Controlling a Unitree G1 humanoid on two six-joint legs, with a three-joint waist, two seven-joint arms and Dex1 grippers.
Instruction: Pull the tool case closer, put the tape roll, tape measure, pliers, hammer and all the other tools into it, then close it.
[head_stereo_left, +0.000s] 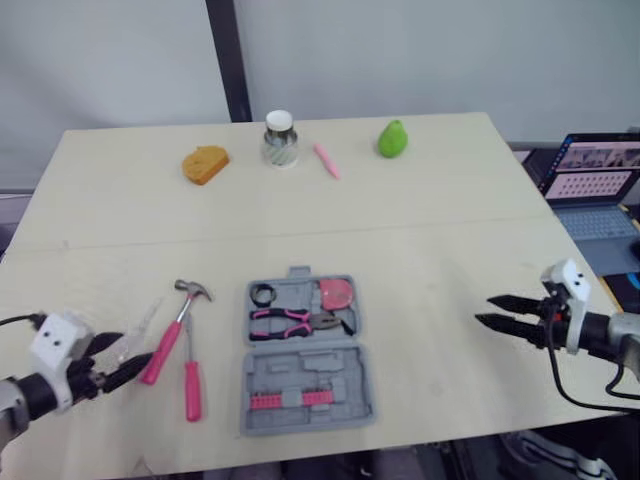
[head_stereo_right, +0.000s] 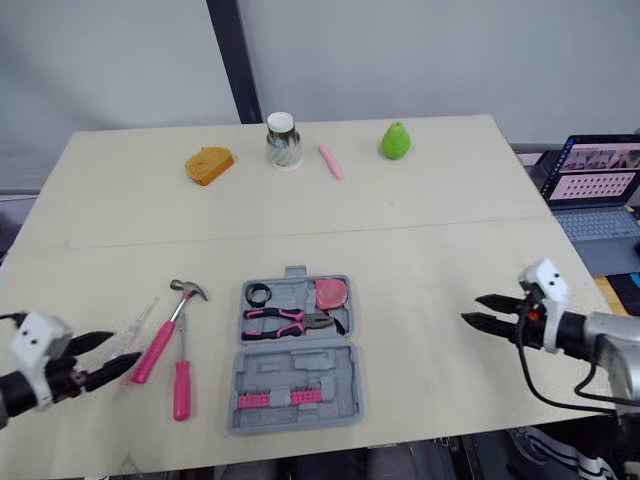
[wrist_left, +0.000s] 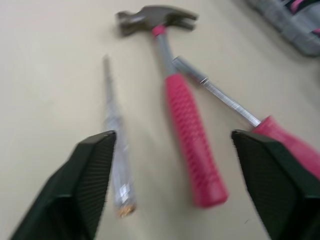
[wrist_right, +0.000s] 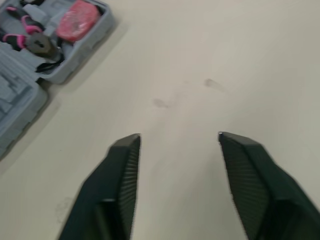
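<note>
The case (head_stereo_left: 305, 355) lies open at bench (head_stereo_left: 440, 210) centre, with tape roll (head_stereo_left: 263, 294), pliers (head_stereo_left: 290, 320) and tape measure (head_stereo_left: 336, 293) inside. Packing is the step in hand: hammer (head_stereo_left: 172, 335) and screwdriver (head_stereo_left: 191, 375) lie at its 9 o'clock. The left gripper (head_stereo_right: 126, 346), released, faces the hammer handle and should next straddle and clench it. The right gripper (head_stereo_right: 470, 308) hangs released at 3 o'clock. No writing is readable

Both head views look forward and down over the whole counter (head_stereo_left: 420, 200). The left wrist view sits close over the hammer (wrist_left: 190, 135); the right wrist view faces the tool case (wrist_right: 15, 95) across bare counter.
</note>
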